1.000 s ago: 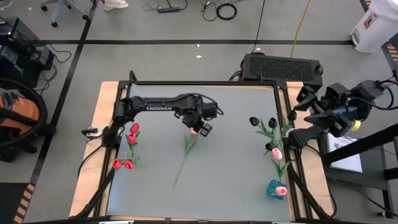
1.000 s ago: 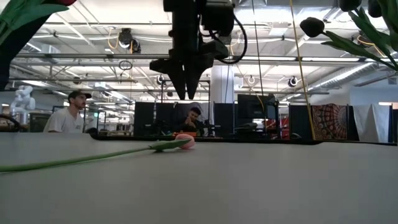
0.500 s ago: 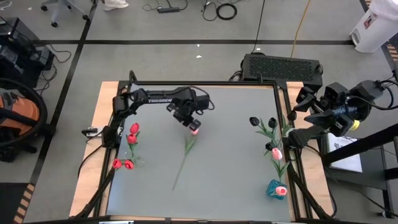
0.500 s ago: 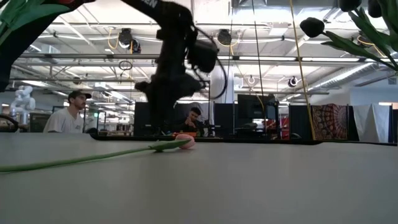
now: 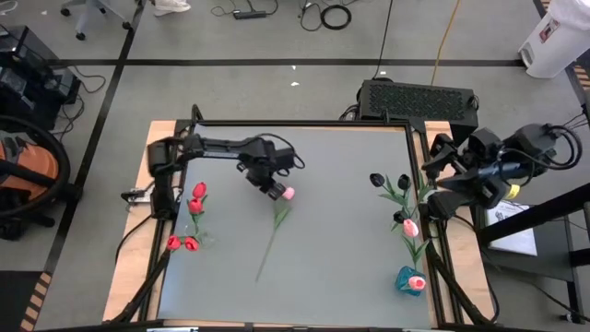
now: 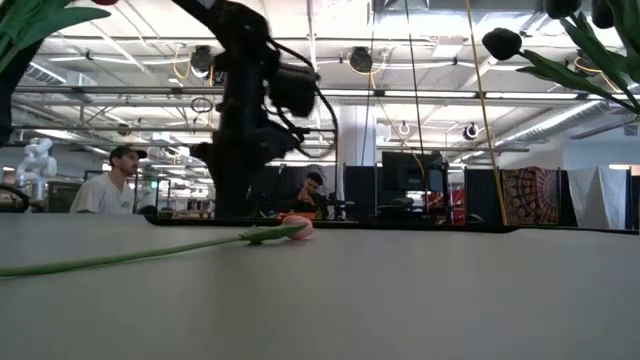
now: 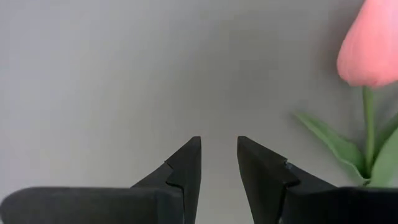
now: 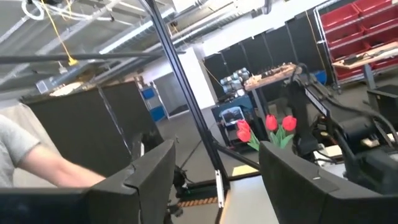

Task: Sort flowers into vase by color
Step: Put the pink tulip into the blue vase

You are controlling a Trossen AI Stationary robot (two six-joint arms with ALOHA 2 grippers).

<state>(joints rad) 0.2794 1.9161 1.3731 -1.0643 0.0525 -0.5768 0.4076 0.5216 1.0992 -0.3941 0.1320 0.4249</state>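
A pink tulip lies flat on the grey table, its head [image 5: 287,193] toward the far side and its long green stem [image 5: 267,244] running toward the near edge. My left gripper [image 5: 270,183] points down just left of that head. Its fingers [image 7: 219,155] stand a little apart with only bare table between them, and the pink head [image 7: 370,43] is off to one side. In the low view the head [image 6: 297,226] rests on the table beside the dark left arm [image 6: 240,130]. My right gripper [image 8: 214,174] is open, raised beyond the table's right edge [image 5: 441,184].
Red tulips [image 5: 196,194] [image 5: 182,243] stand at the table's left. At the right are black tulips [image 5: 376,180], a pink one [image 5: 410,228] and a teal vase [image 5: 406,277] holding a pink flower. People sit in the room behind the table [image 6: 112,180].
My left gripper has moved toward the table's left edge and sunk closer to the table, from above the pink tulip's head to just left of it. The tulip has stayed where it lay.
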